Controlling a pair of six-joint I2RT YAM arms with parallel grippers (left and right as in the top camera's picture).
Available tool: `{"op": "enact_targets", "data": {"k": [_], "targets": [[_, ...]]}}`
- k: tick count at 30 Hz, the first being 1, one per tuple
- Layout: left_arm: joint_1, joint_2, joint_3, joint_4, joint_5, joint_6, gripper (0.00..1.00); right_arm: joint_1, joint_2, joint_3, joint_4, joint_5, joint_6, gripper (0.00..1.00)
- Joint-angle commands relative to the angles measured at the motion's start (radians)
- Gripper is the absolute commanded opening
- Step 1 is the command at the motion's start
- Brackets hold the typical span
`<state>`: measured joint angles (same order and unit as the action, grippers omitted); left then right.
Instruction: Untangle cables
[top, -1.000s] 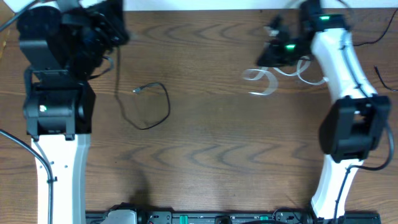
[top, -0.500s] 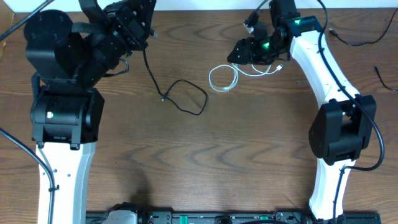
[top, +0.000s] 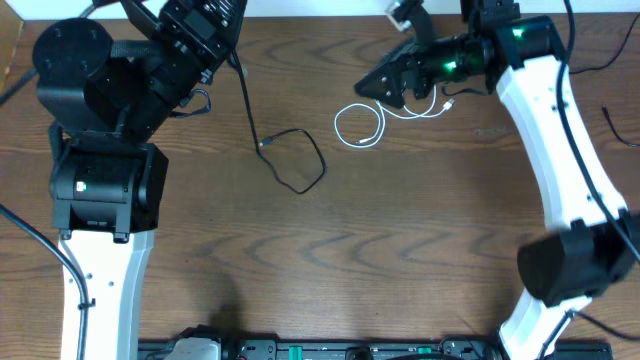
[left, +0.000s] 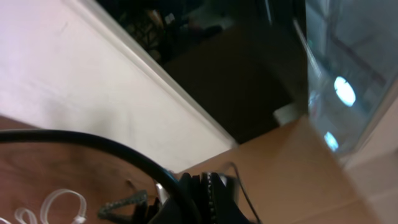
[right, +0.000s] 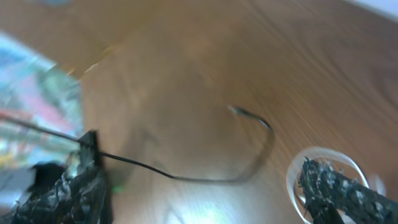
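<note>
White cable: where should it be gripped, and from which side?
Grip the white cable on the arc of its round coil farthest from its tail, coming straight down from above. The coil lies flat on the table, apart from the black cable, and the open right hand is beside it.

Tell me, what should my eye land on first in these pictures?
A thin black cord runs from the left arm's fingers at the top left down to a loose loop lying mid-table. To its right, a white cord lies coiled in a small ring on the wooden table, close by the right arm's spread fingers. The two cords lie apart.
</note>
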<state>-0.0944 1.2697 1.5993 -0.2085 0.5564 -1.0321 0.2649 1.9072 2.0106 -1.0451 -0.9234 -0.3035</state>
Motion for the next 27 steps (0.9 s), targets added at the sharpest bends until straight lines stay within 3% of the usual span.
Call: {"op": "enact_targets", "data": {"k": [1,6,10,17,23,27], "targets": [[-0.002,-0.016,0.01,0.01,-0.03,-0.211,0.07,0.099,0.008,-0.001,-0.006,-0.076,-0.129,0.88],[-0.002,-0.016,0.01,0.009,-0.076,-0.238,0.07,0.205,0.044,-0.011,-0.021,-0.081,-0.189,0.81],[-0.002,-0.016,0.01,0.01,-0.081,-0.238,0.07,0.257,0.084,-0.011,-0.085,-0.166,-0.317,0.8],[0.0,-0.016,0.01,0.01,-0.098,-0.238,0.07,0.244,0.098,-0.011,-0.187,-0.263,-0.48,0.78],[0.0,-0.016,0.01,0.009,-0.098,-0.238,0.07,0.241,0.098,-0.011,-0.197,-0.337,-0.526,0.75],[0.0,-0.016,0.01,0.009,-0.098,-0.238,0.07,0.286,0.104,-0.011,-0.127,-0.348,-0.509,0.54]]}}
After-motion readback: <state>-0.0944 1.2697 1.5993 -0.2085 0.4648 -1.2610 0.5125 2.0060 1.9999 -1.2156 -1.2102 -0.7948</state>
